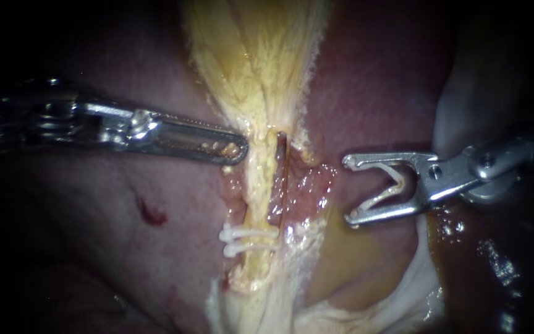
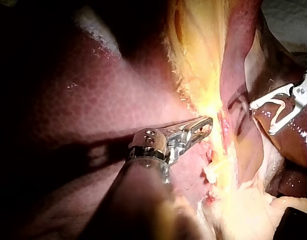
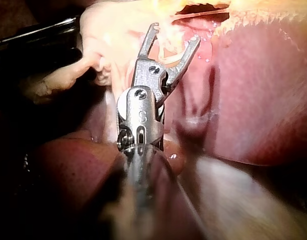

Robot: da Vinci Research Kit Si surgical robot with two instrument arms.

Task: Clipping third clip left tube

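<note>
Risks first. The right instrument (image 1: 348, 190) is facing the left tube (image 1: 256, 192) from the far side, so the darker right tube (image 1: 281, 154) is sitting between its claw and the target. Main worry: the claw is likely to be scooping up both tubes, or only the right one, unless it's getting round that tube first.

Second: it could be landing on the two clips (image 1: 248, 234) already sitting across the left tube low down. The third is needing bare tube above them, and the free length there is looking short.

Third: the tips may not be clearing the tube's far edge, giving a partial closure and a clip working loose. The open clip (image 1: 381, 198) could also be getting dragged out of its seat by the wet tissue.

Claw state: the right claw is gaping wide and grasping only the open clip, V-shaped, with a leg seated against each half. It's hanging apart from both tubes.

The left instrument (image 1: 235, 149) is keeping its claw clenched, tip pressing on the pale tissue (image 1: 256, 145) at the left tube's edge, above the clips. I can't tell if it's pinching anything. Harder pressure there is risking a tear, or the tube shifting during closure.
</note>
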